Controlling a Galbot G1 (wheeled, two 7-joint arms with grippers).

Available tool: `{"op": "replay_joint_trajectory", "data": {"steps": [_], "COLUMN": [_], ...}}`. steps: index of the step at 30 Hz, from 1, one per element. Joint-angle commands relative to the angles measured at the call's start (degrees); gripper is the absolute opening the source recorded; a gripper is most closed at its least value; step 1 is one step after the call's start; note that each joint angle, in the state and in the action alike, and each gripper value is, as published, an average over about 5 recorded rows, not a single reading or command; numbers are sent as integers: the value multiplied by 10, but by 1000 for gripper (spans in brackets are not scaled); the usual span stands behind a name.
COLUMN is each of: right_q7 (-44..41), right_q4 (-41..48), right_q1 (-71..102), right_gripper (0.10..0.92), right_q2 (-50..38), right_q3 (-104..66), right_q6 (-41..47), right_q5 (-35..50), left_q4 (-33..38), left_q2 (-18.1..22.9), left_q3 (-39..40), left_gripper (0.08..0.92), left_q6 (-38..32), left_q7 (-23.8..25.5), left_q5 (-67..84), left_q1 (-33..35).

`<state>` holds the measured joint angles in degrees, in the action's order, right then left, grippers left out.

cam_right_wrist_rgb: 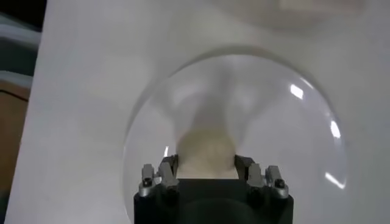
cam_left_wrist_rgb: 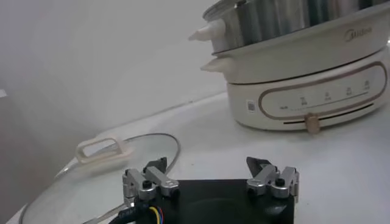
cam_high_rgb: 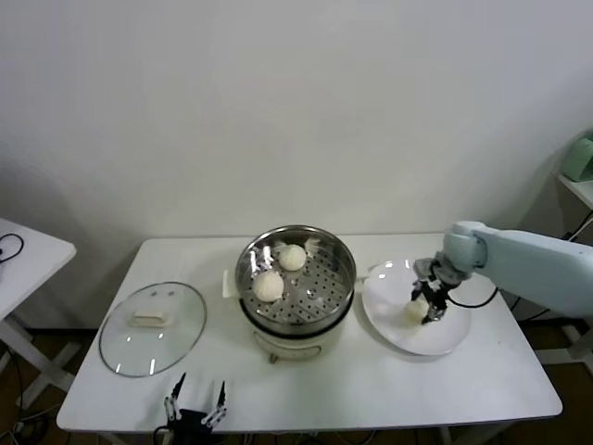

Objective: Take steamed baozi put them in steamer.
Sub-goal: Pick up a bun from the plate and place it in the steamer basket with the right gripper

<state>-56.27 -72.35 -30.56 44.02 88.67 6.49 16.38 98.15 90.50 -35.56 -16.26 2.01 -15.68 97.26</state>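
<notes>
White bun [cam_high_rgb: 416,311] in right tool [cam_high_rgb: 428,309], plate [cam_high_rgb: 445,341] centre.

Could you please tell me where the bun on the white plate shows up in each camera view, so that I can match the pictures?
Head view: the bun lies on the white plate, right of the steamer, between the right gripper fingers.
Right wrist view: the bun sits between the fingers, on the plate.
Left wrist view: not in it.
Shared landmark: the plate.
</notes>
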Motion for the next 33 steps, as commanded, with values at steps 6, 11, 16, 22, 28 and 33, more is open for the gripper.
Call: {"op": "replay_joint_trajectory", "data": {"steps": [6,11,16,22,28,33], "right_q7": [-66,-57,-32,-11,3,9], "right_q4": [-75,-134,-164,-181,-137,-114], "right_q1": [-307,-331,-301,-221,-134,-85], "right_gripper": [627,628,628,615,603,602], "right_q2": [61,104,158,219,264,279], "right_q3": [71,17,-5,-5,-23,-26], "right_q6": [-163,-188,-243,-288,-317,-323], "right_q5": [22,26,-2,-69,-150,-193], "left_q4": [2,1,0,-2,-2,-2], "left_q2": [-2,-2,1,3,4,5], "left_q3": [-3,-1,-2,-5,-9,-11], "left_gripper": [823,823,823,823,823,823], "left_q6": [-1,-1,0,-1,-1,-1], "left_q7": [0,0,-1,-1,-1,-2], "left_q5": [0,-2,-3,-1,1,1], "left_q1": [3,1,-2,-6,-8,-8]}}
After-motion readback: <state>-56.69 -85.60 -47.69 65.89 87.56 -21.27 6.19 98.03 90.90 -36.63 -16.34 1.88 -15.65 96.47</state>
